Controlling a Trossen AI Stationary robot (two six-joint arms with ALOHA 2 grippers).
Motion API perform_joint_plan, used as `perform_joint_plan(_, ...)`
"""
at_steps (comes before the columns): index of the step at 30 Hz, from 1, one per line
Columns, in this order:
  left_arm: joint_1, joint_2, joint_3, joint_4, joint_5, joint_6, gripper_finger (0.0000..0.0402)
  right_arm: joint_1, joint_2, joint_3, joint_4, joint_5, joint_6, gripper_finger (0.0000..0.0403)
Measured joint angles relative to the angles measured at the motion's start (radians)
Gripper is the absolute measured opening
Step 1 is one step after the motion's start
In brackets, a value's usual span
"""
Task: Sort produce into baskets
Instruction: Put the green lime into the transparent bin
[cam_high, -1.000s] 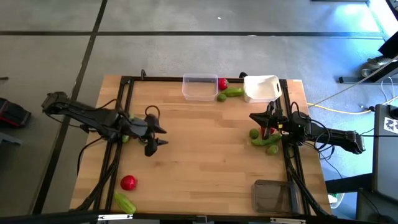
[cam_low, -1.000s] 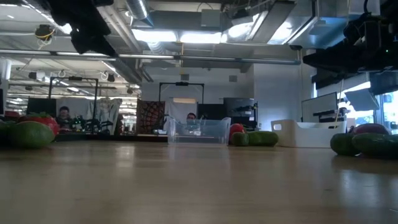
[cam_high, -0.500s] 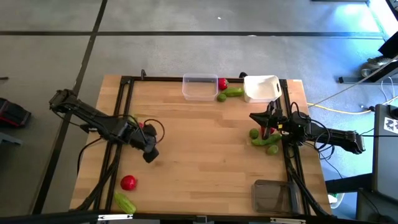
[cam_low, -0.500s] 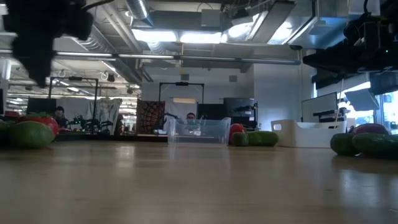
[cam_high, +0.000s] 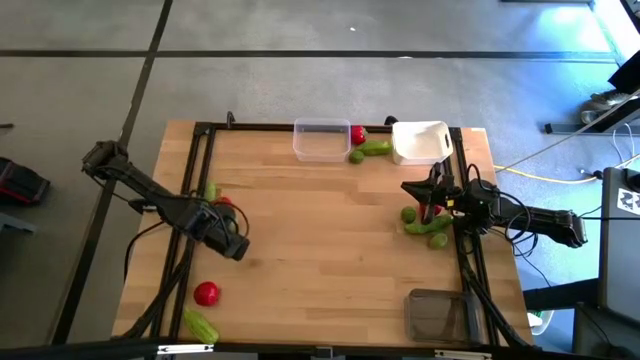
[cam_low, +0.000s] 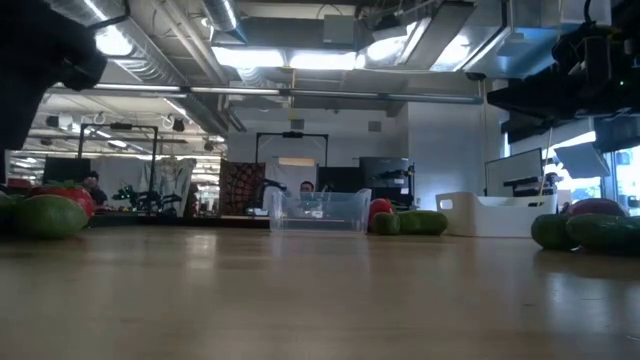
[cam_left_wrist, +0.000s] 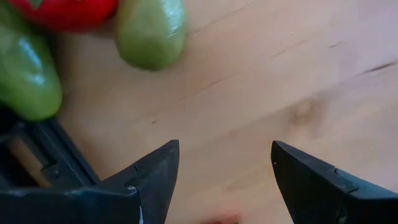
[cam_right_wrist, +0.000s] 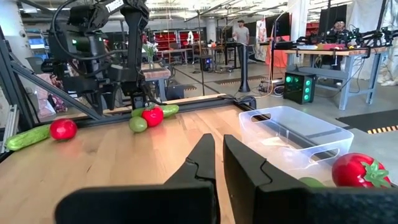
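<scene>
My left gripper (cam_high: 236, 248) (cam_left_wrist: 224, 158) is open and empty, pointing down over bare wood at the table's left. Just beyond it, by the left rail, lie a red piece (cam_left_wrist: 68, 9) (cam_high: 226, 201), a round green fruit (cam_left_wrist: 151, 31) and a green cucumber (cam_left_wrist: 25, 74) (cam_high: 210, 191). Nearer the front edge lie another red piece (cam_high: 206, 293) and a cucumber (cam_high: 200, 325). My right gripper (cam_high: 408, 188) (cam_right_wrist: 219, 155) is shut and empty at the right, beside green fruits (cam_high: 408, 213), a red piece (cam_high: 430, 210) and a cucumber (cam_high: 428, 227).
A clear basket (cam_high: 321, 139) and a white basket (cam_high: 420, 142) stand at the far edge, with a red piece (cam_high: 358, 134), a cucumber (cam_high: 376, 147) and a green fruit (cam_high: 356, 156) between them. A dark grey basket (cam_high: 437, 315) stands at the near right. Black rails (cam_high: 190, 250) run along both sides.
My left gripper has gone toward the table's near edge and a little to the left, and has tipped from pointing across the table to pointing down at the wood. It stays open. No produce has moved.
</scene>
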Motion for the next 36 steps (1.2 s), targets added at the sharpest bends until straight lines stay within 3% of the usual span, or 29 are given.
perform_joint_plan(15,-0.015,0.0,-0.077,0.001,-0.02,-0.112,0.0249,0.0,0.0,0.0,-0.026,0.001,0.001,0.0019)
perform_joint_plan(27,-0.012,0.001,-0.167,0.035,-0.234,-0.16,0.0249,0.0,0.0,0.0,-0.026,0.025,0.0,0.0019)
perform_joint_plan(36,0.053,0.005,-0.167,0.031,-0.317,-0.098,0.0249,0.0,0.0,0.0,-0.026,0.025,0.0,0.0019)
